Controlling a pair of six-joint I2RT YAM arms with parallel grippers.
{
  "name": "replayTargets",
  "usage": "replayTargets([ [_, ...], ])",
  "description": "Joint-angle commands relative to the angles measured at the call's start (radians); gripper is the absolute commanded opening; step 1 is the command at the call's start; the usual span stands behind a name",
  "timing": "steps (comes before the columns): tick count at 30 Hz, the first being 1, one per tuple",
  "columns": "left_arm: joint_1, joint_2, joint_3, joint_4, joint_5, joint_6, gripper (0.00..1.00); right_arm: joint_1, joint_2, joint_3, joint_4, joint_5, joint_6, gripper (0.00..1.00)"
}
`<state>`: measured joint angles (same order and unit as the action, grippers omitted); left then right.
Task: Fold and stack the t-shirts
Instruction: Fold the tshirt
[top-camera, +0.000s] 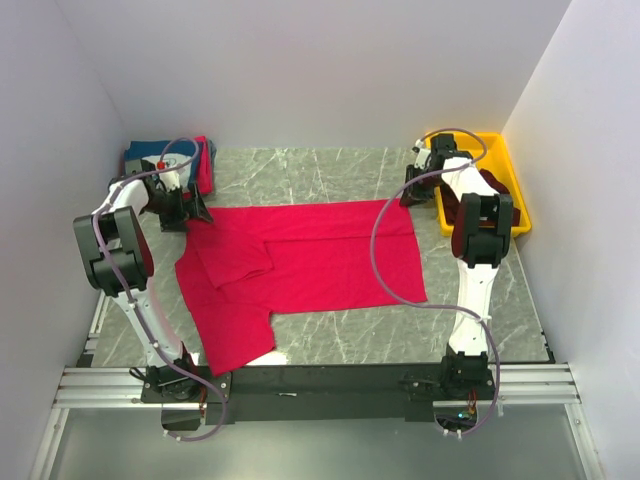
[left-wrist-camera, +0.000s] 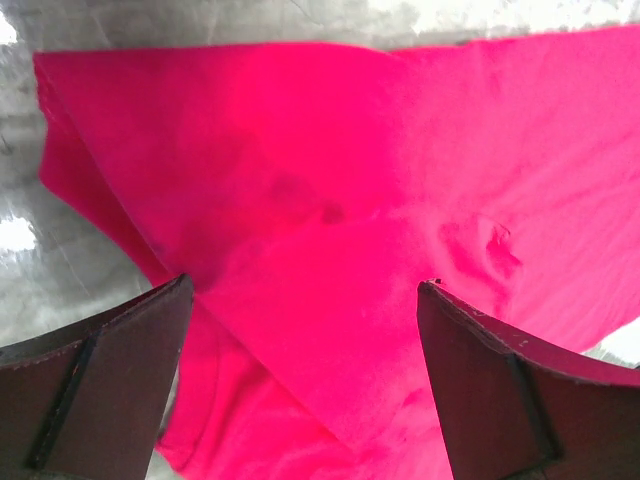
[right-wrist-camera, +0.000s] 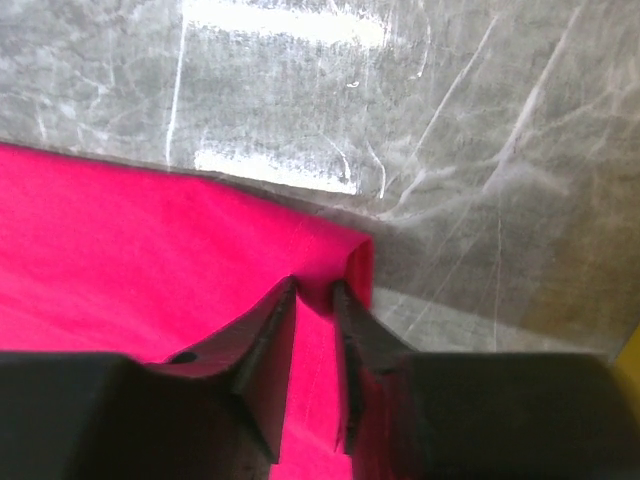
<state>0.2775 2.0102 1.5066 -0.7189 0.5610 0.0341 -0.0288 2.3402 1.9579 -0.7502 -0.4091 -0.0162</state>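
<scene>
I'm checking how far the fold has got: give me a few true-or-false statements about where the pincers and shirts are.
The left pincer is open above the red shirt. True.
The right pincer hangs over the yellow bin. False: it pinches the red shirt's far corner.
The bin is empty. False: dark cloth lies in it.
Folded shirts sit at the far left of the table. True.

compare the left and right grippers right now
The left gripper has fingers wide apart, holding nothing; the right gripper has fingers nearly together, pinching the red t-shirt at its edge. Left is at the shirt's far-left corner, right at its far-right corner. Both are over the same shirt.
</scene>
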Motion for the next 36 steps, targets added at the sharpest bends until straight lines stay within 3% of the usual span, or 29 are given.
replayTargets([
  [1, 0.002, 0.019, 0.038, 0.033, 0.017, -0.026, 0.99, 0.004, 0.021, 0.019, 0.017, -0.028, 0.015, 0.24],
  [10, 0.009, 0.050, 0.004, 0.053, -0.018, -0.026, 0.99, 0.003, 0.033, 0.032, 0.022, -0.054, 0.015, 0.00],
  [17, 0.025, 0.039, -0.025, 0.050, -0.013, -0.011, 0.99, 0.000, 0.013, 0.024, 0.043, -0.043, 0.048, 0.00],
  [24, 0.031, 0.025, -0.020, 0.026, 0.016, 0.004, 0.99, 0.000, -0.015, 0.012, 0.058, -0.013, 0.042, 0.29],
  [29, 0.031, 0.041, -0.026, 0.033, 0.022, 0.000, 1.00, 0.000, 0.027, 0.047, 0.042, 0.003, 0.048, 0.35],
  [32, 0.031, 0.053, -0.031, 0.033, 0.027, 0.003, 0.99, -0.002, 0.048, 0.061, 0.028, -0.011, 0.051, 0.29],
  [33, 0.031, 0.055, -0.036, 0.032, 0.022, 0.004, 0.99, 0.000, 0.047, 0.059, 0.031, -0.013, 0.053, 0.18],
  [36, 0.032, 0.065, -0.040, 0.035, 0.010, 0.006, 0.99, -0.002, 0.042, 0.049, 0.048, -0.014, 0.056, 0.00],
])
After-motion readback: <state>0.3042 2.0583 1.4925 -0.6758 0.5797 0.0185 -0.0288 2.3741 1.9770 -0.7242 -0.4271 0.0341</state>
